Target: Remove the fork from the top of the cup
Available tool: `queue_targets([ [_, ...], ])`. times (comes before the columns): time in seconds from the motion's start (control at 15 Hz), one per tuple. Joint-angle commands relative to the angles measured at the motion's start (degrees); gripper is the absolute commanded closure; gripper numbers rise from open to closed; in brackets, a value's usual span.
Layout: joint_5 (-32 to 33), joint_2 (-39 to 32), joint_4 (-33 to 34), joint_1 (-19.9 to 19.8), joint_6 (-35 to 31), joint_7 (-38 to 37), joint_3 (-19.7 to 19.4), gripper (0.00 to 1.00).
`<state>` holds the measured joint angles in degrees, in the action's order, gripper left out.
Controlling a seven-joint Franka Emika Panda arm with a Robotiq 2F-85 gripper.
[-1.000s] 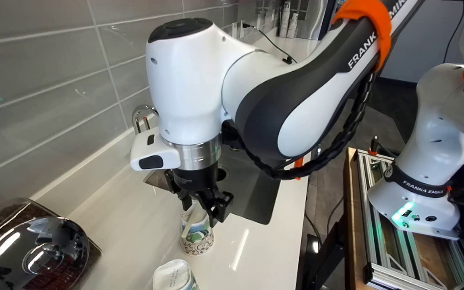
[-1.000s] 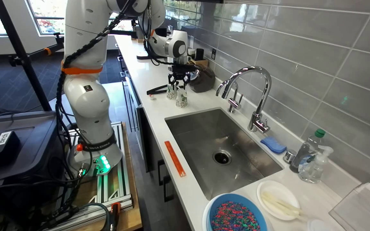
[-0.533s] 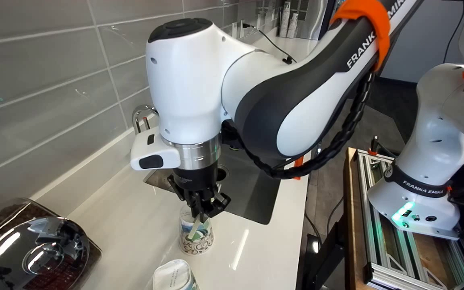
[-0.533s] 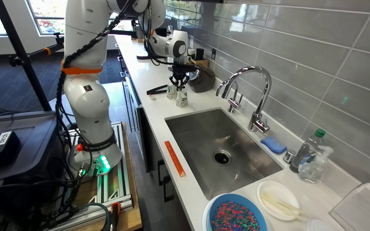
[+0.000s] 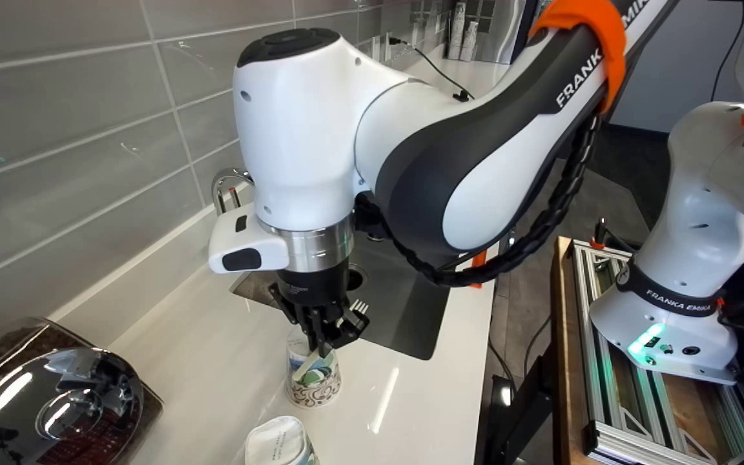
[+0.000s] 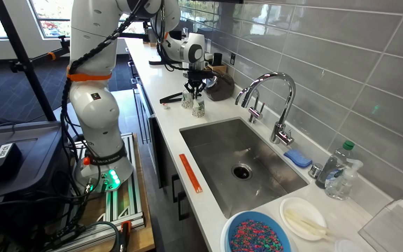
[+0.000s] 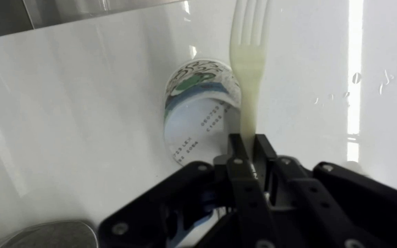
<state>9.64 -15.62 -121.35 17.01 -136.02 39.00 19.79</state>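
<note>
The pale yellowish fork (image 7: 249, 65) is pinched at its handle by my gripper (image 7: 248, 141); the wrist view shows its tines pointing away from the jaws. Below it the cup (image 7: 198, 132) stands upside down, its white printed base upward and its side patterned in green, blue and dark swirls. The fork crosses over the cup's right edge in that view. In an exterior view my gripper (image 5: 321, 352) is just above the cup (image 5: 314, 389), with the tines showing behind the fingers and the handle end in front. Whether the fork still touches the cup, I cannot tell.
A similar upturned cup (image 5: 279, 444) stands close by. A jar with a shiny lid (image 5: 62, 410) is by the tiled wall. The steel sink (image 6: 219, 168) with its tap (image 6: 287, 101) lies on the opposite side. A black item (image 6: 171, 98) rests on the counter.
My gripper's jaws have come together on the fork from a wide stance. The fork has turned between them, so its tines now show flat. The arm has hardly moved.
</note>
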Motion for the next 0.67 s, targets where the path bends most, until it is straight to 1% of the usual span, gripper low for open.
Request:
queue_targets([
  [0.0, -2.3, 0.7, 0.4, -0.8, -0.3, 1.7, 1.2, 0.97],
  [0.27, -2.4, 1.6, 2.2, 0.0, 2.0, 1.0, 1.8, 0.97],
  [0.6, -2.3, 1.2, 5.5, 1.3, 6.8, 0.7, 3.0, 0.97],
])
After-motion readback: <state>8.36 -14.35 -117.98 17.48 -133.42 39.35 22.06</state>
